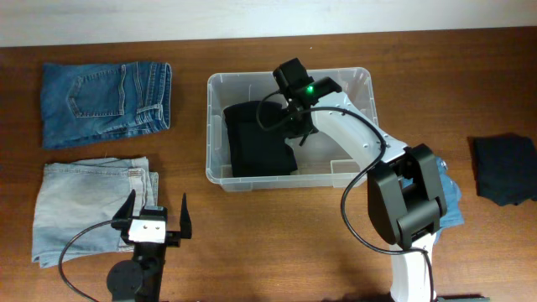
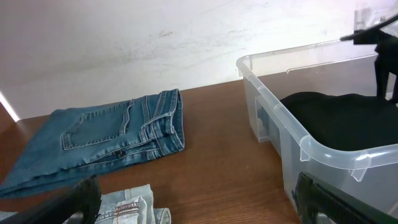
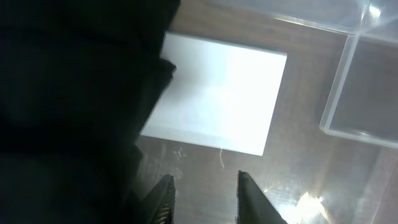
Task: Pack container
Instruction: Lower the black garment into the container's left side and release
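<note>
The clear plastic container (image 1: pixel 216 176) stands at the table's middle back, with a folded black garment (image 1: pixel 256 138) in its left half. The container also shows in the left wrist view (image 2: pixel 323 152) with the black garment (image 2: pixel 348 118). My right gripper (image 1: pixel 295 117) is inside the container beside the black garment's right edge; it is nearly closed and empty (image 3: pixel 204 196) over the base and its white label (image 3: pixel 217 106), with the black garment (image 3: pixel 68 106) at its left. My left gripper (image 1: pixel 155 216) is open and empty near the front left, at the light jeans' right edge.
Folded dark blue jeans (image 1: pixel 105 101) lie at the back left. Folded light blue jeans (image 1: pixel 84 210) lie at the front left. A dark navy garment (image 1: pixel 503 168) lies at the right edge. A light blue garment (image 1: pixel 453 205) lies under the right arm.
</note>
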You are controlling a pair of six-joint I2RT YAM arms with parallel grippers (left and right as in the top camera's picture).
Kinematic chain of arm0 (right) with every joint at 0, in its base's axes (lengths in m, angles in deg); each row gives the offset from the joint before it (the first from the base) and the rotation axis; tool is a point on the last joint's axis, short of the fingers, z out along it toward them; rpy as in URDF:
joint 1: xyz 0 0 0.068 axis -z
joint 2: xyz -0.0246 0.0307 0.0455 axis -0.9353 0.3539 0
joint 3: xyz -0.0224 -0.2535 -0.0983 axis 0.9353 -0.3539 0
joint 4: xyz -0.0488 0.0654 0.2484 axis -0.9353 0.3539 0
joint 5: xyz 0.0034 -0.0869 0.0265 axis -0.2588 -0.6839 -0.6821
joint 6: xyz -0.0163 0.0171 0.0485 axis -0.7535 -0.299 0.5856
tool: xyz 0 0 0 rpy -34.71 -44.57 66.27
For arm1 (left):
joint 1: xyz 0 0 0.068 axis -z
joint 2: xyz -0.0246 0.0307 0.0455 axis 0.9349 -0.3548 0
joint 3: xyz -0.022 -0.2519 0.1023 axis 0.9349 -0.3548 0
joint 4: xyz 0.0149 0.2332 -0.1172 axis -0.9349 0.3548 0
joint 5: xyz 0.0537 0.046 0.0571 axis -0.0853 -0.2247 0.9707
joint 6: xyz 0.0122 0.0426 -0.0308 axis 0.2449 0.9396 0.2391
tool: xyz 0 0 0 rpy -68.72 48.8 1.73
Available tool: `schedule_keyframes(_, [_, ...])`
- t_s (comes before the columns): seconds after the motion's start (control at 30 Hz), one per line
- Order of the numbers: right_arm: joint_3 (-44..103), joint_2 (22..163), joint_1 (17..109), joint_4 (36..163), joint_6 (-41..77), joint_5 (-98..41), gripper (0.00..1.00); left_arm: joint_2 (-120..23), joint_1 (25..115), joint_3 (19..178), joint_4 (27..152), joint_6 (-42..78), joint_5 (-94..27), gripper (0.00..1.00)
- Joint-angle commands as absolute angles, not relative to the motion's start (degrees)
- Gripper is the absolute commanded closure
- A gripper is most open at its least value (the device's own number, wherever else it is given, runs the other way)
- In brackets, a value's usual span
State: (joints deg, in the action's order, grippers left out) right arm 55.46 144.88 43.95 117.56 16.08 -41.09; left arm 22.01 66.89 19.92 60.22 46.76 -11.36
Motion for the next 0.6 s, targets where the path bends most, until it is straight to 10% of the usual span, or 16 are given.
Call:
schedule_keyframes(0.0, [53.5,145.4,44.3,118.1,16.2,-42.0,0.75,22.4,66.7,19.5,60.1,47.5,-11.1,0.00])
schedule_keyframes(0.57, [48.1,145.4,44.2,115.5,16.6,-32.9,0.90,22.4,66.7,19.5,60.1,47.5,-11.1,0.01])
